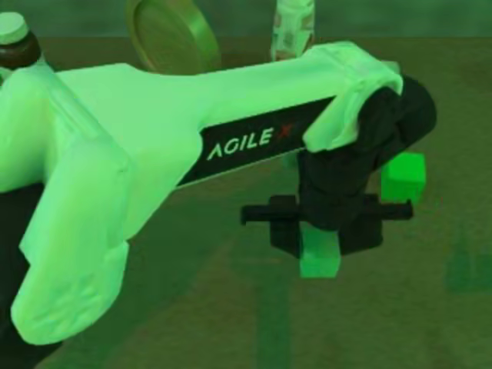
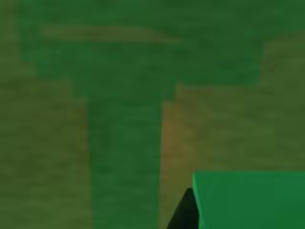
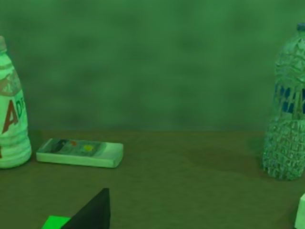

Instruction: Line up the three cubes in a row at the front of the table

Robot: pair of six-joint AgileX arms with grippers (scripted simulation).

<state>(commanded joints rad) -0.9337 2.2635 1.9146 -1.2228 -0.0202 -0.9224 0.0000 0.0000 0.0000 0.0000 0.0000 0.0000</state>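
Seen from above, the left arm (image 1: pixel 154 138), pale with white and red AGILEX lettering on a black panel, fills the left and centre of the frame, reaching from the left edge toward centre right. Behind it at the upper left of the frame sits a dark bottle with a pale cap (image 1: pixel 14 38), then a round tilted disc (image 1: pixel 171 34), then a patterned bottle (image 1: pixel 292 29) at top centre.

The left gripper (image 1: pixel 319 234) hangs just right of centre, pointing down at the table (image 1: pixel 192 307). Its black body hides the fingers, so whether they are wide or narrow cannot be told. A green cube (image 1: pixel 320 260) shows directly under the gripper, its lower part sticking out below the black body. A second, brighter green cube (image 1: pixel 403 177) sits on the table just to the right of the wrist, partly hidden by it. Only these two cubes are visible.

In the left wrist view, a green cube face (image 2: pixel 250 200) fills the lower right corner above the brown table.

The right arm appears in no picture. Its wrist view shows, left to right, a labelled bottle (image 3: pixel 10 114), a flat remote-like box (image 3: pixel 80 152), a green patch (image 3: pixel 55 222) beside a dark wedge (image 3: pixel 93 212) at the bottom edge, and a clear bottle (image 3: pixel 286 114).
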